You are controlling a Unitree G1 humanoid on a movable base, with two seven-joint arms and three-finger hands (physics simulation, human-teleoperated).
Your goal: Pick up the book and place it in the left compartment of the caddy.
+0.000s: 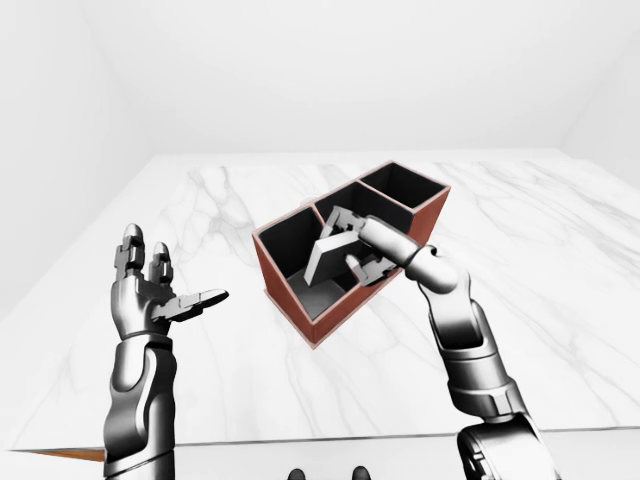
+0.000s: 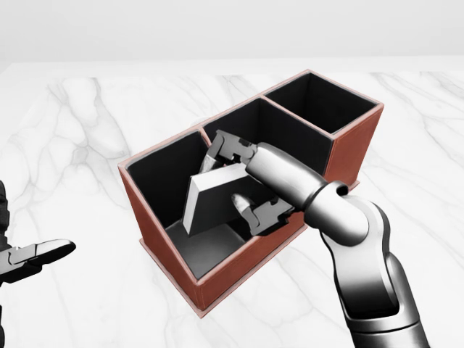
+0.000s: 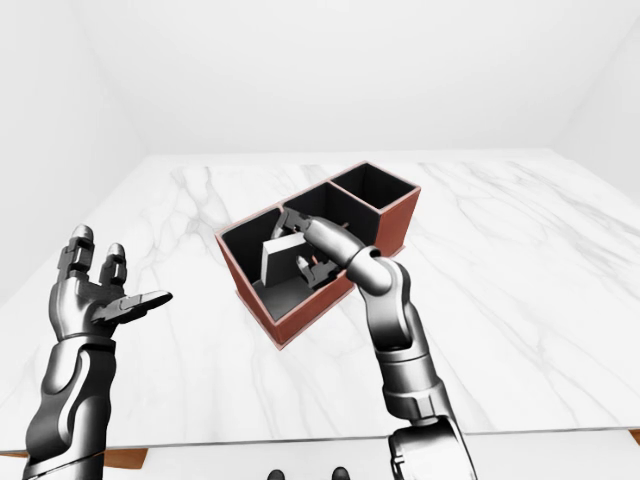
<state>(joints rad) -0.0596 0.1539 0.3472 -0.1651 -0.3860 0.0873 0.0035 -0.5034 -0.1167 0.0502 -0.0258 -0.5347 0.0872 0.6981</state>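
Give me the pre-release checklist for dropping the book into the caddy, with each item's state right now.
1. Right hand fingers closed on the book: ok.
2. Book over the left compartment of the caddy: ok.
3. Book level: not ok, it is tilted.
4. Book's lower edge resting on the compartment floor: cannot tell.
5. Left hand apart from the caddy, open: ok.
6. Middle and right compartments hold nothing: ok.
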